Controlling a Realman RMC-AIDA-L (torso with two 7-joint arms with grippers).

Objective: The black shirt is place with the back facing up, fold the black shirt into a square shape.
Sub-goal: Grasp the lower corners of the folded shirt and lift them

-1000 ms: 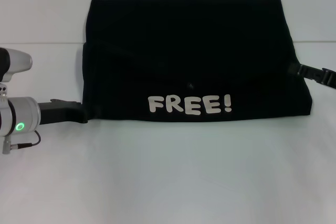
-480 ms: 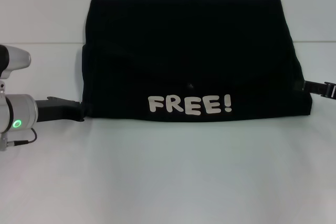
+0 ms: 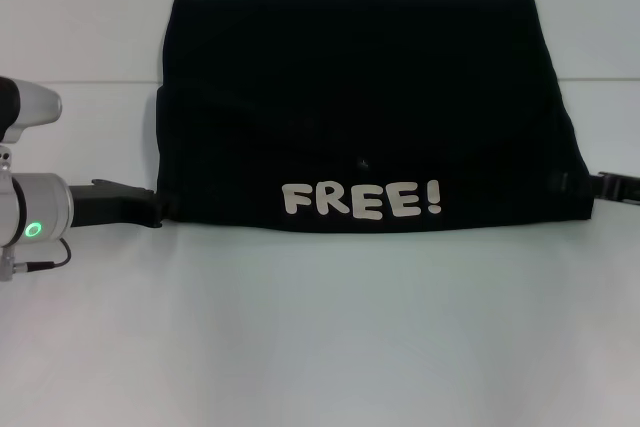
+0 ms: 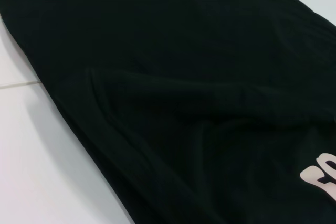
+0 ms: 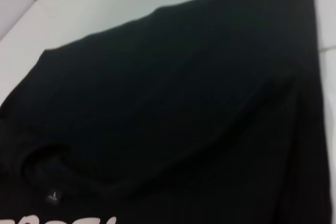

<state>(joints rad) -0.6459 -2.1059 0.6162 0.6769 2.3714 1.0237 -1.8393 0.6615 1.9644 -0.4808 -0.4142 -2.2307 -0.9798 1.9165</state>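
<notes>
The black shirt (image 3: 360, 97) lies folded into a wide rectangle at the table's middle and back, with white "FREE!" lettering (image 3: 360, 199) along its near edge. My left gripper (image 3: 148, 209) sits low on the table at the shirt's near left corner, its tip against the fabric edge. My right gripper (image 3: 608, 185) shows only as a black sliver just off the shirt's near right corner. The left wrist view is filled by the shirt (image 4: 199, 77) with a soft fold across it. In the right wrist view the shirt (image 5: 173, 103) is seen with its neckline area.
The white table (image 3: 320, 327) spreads wide in front of the shirt. A table seam (image 3: 90, 83) runs behind the left arm, whose silver wrist with a green light (image 3: 35, 229) is at the far left.
My right gripper has slid down along the shirt's right edge and outward, towards the near right corner. The left gripper shifted only slightly. The shirt keeps its shape.
</notes>
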